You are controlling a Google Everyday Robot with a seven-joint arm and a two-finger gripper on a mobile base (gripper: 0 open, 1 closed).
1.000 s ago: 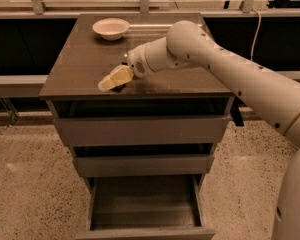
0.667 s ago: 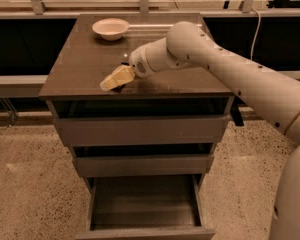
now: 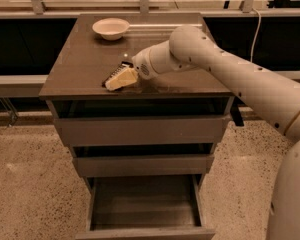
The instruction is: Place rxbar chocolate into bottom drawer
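The rxbar chocolate (image 3: 114, 74) is a small dark bar with white lettering. It lies on the cabinet top near the front edge, left of centre, and only its upper-left edge shows. My gripper (image 3: 121, 78) is down at the cabinet top right against the bar and covers most of it. The pale arm reaches in from the right. The bottom drawer (image 3: 145, 232) is pulled out below the cabinet, and its inside looks bare.
A white bowl (image 3: 110, 28) stands at the back left of the cabinet top (image 3: 80, 64). The two wider drawers (image 3: 140, 131) above the bottom one stand slightly ajar. A railing and dark panels run behind the cabinet. Speckled floor lies on both sides.
The gripper has shifted only very slightly at the bar. The bowl and the drawers have not moved.
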